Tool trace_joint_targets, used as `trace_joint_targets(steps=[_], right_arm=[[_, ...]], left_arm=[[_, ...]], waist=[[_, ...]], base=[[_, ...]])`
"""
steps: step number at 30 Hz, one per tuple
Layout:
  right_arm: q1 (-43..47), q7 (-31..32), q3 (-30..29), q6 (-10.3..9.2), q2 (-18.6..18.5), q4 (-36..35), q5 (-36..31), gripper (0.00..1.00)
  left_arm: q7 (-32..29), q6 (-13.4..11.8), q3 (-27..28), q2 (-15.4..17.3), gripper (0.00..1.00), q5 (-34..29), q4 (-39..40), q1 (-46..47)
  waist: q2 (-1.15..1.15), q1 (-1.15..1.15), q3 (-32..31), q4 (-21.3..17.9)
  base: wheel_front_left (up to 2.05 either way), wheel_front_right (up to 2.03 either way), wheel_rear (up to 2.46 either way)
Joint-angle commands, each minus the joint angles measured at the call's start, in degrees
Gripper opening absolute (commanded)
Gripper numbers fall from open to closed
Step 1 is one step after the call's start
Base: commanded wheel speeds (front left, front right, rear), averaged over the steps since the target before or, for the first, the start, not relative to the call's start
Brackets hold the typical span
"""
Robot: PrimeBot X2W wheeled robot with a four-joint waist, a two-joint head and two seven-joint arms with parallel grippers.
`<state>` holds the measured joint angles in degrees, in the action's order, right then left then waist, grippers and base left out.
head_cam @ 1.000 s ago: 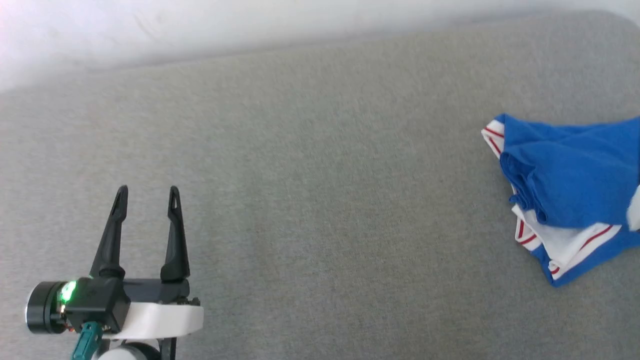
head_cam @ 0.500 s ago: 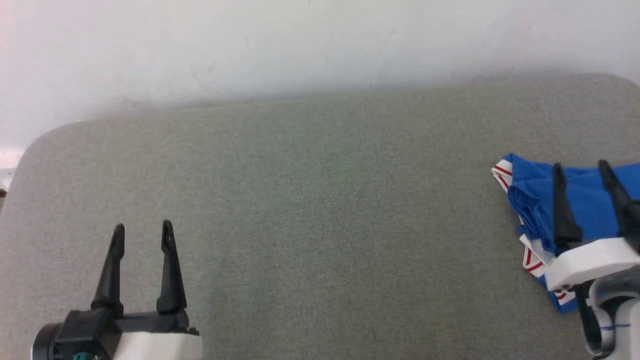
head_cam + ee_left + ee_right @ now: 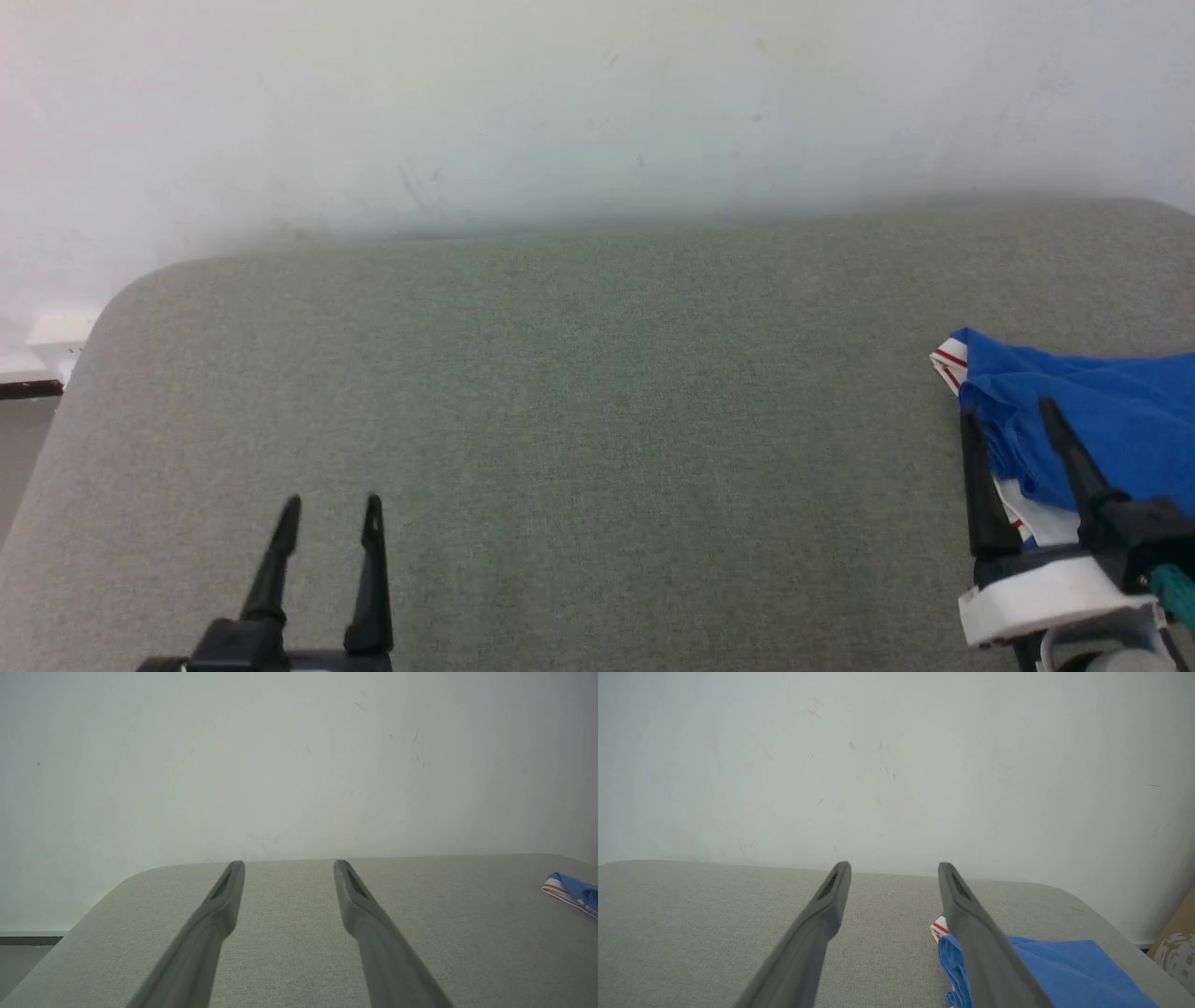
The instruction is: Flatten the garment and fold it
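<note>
Left gripper (image 3: 332, 504): fingers spread, nothing between them, over bare grey pad (image 3: 597, 373) at the lower left of the head view, well apart from the garment (image 3: 1120, 411). Right gripper (image 3: 1008, 411): fingers likewise spread and holding nothing, set at the garment's left edge, one finger crossing the blue cloth in the right wrist view; contact cannot be determined. Garment lies crumpled at the pad's right side, blue with red-striped white trim at its left corner; a white wall (image 3: 560, 112) stands behind the pad.
</note>
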<state>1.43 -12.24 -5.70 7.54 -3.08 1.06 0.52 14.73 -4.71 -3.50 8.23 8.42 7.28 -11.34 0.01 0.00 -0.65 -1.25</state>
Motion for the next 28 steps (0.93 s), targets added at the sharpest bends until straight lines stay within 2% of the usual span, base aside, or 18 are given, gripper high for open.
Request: trace_joint_targets(steps=[1, 18, 19, 28], right_arm=[[1.48, -1.0, 0.11, -0.05, 0.19, 1.0, 0.8, 1.0], [1.91, -2.72, 1.44, -0.05, 0.2, 4.66, 1.92, 1.0], [1.84, -2.73, 1.42, -0.05, 0.2, 4.57, 1.92, 0.0], [2.18, -2.23, 1.42, 0.0, -0.02, 4.6, 1.56, 0.0]], left_arm=[[0.27, 0.72, -0.7, -0.17, 1.0, -0.62, -1.48, -1.37], [0.27, 2.38, -0.77, -1.71, 1.0, -2.54, -2.65, -1.92], [0.27, 2.4, -0.53, -1.86, 0.0, -2.4, -2.48, -1.87], [-0.27, 2.19, -0.71, -1.62, 0.0, -2.03, -2.6, -1.4]], waist=[[-0.01, 0.0, -0.65, 0.23], [-0.01, 0.0, -0.1, 0.07], [-0.01, 0.0, -0.03, 0.07], [-0.01, 0.01, -0.03, 0.08]], base=[[0.0, 0.0, 0.0], [0.0, 0.0, 0.0], [0.0, 0.0, 0.0], [0.0, 0.0, 0.0]])
